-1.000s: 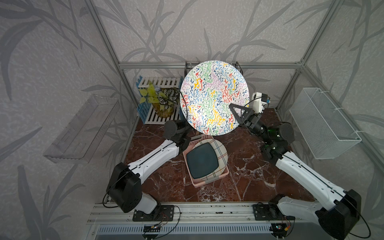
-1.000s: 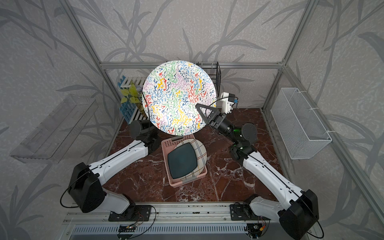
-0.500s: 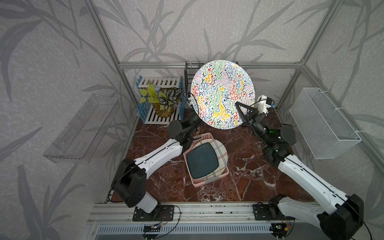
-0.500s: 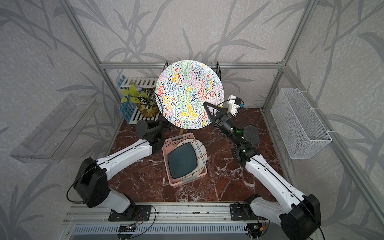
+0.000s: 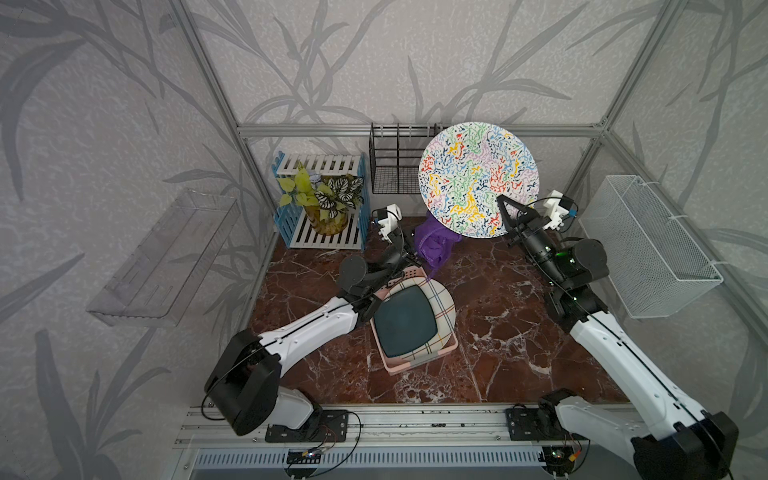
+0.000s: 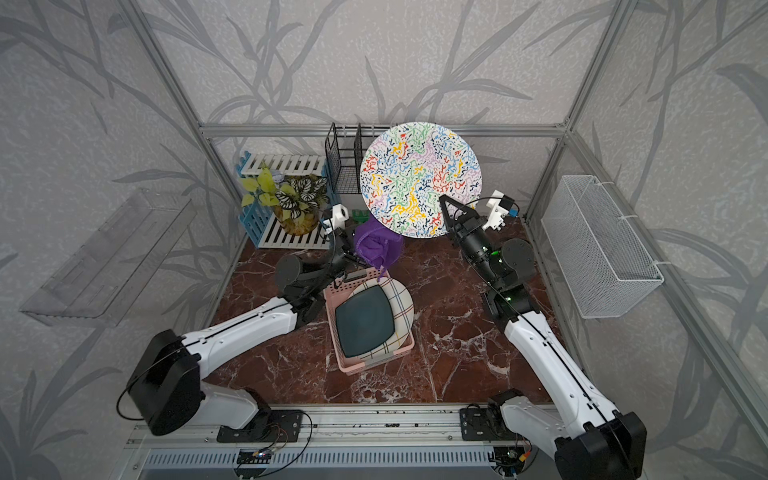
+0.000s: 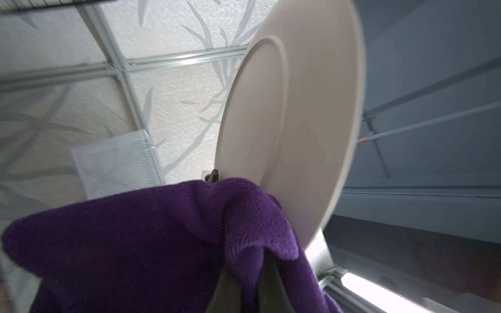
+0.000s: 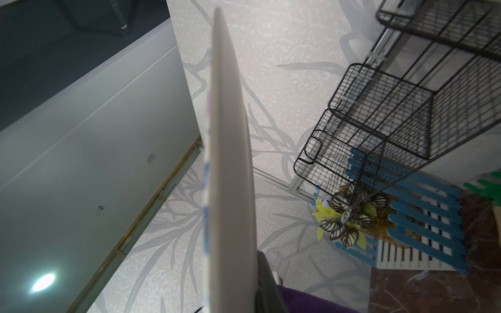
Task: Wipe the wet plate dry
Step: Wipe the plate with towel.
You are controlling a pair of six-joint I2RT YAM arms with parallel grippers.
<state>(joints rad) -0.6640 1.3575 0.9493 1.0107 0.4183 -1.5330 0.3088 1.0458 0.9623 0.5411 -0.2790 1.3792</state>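
Since a second ago the patterned plate has swung toward the surface's far right corner, uncovering the purple cloth. Mid-surface, a pink basket holds two other plates. Beyond it, left fingers clench the cloth against the plate's plain underside. Right fingers pinch its lower rim, holding it aloft. Wiping seems under way, the patterned face likely still undone. No readable writing.
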